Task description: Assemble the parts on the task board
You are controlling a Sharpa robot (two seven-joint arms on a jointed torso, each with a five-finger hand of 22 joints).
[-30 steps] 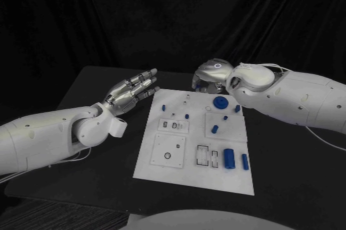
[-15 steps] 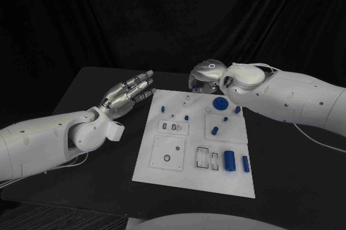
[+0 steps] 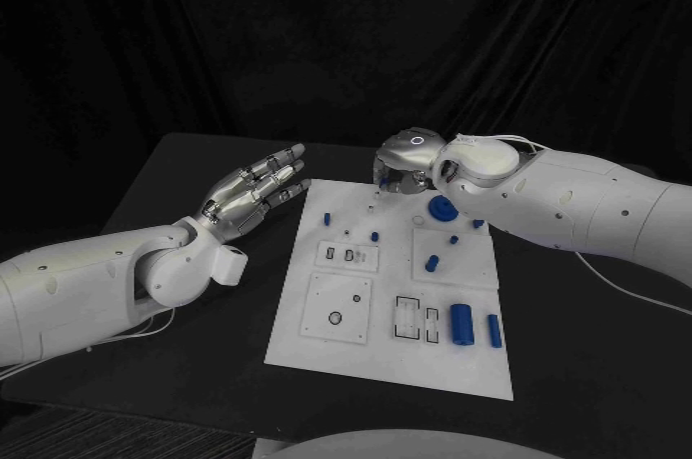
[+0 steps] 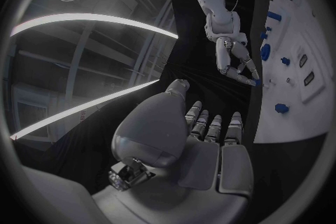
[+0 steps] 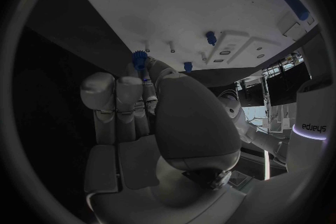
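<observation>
Right wrist view: our right silver hand is pinching a small blue toothed gear at the white task board's far edge, just beside two thin pegs. Our left silver hand is hovering open-fingered and empty off the board's left side, farther away than the right.

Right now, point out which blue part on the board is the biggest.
The long blue cylinder lying at the near right of the task board; the other blue parts are smaller.

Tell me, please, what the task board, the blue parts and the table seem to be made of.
The task board looks like matt white plastic, or perhaps painted sheet: flat, even, no glare. The blue parts, such as the large blue cylinder, look like moulded or printed plastic: one solid colour, dull sheen. The table has a matt black top; its material cannot be told.
</observation>
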